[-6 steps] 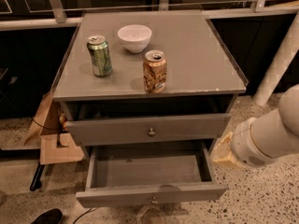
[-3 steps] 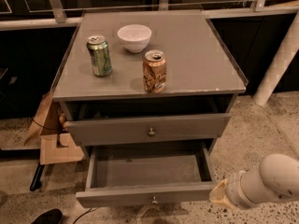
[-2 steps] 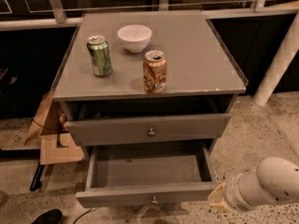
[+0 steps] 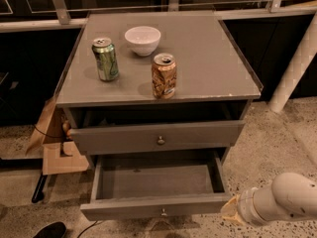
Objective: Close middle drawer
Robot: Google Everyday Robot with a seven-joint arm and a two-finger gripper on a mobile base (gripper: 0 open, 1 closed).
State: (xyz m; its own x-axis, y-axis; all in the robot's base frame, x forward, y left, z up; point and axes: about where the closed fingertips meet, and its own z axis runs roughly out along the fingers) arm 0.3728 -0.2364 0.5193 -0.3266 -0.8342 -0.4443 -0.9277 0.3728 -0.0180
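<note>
The middle drawer (image 4: pixel 157 207) of the grey cabinet (image 4: pixel 163 78) is pulled far out, and its empty inside shows. Its small round metal knob (image 4: pixel 163 212) sits at the centre of the front, near the bottom edge of the view. My gripper (image 4: pixel 229 212) is low at the bottom right, just off the drawer front's right end, at the tip of my white arm (image 4: pixel 282 200). Its yellowish fingers show. The drawer above (image 4: pixel 158 137) stands slightly out, with its knob (image 4: pixel 161 141) at the centre.
On the cabinet top stand a green can (image 4: pixel 106 58), a white bowl (image 4: pixel 142 39) and an orange-brown can (image 4: pixel 164 75). A cardboard box (image 4: pixel 57 148) sits on the floor at the left. A white post (image 4: pixel 297 63) leans at the right. A dark shoe (image 4: pixel 49 230) lies at the bottom left.
My arm has dropped from beside the cabinet's right side to floor level by the open drawer's right front corner. The drawer has not moved.
</note>
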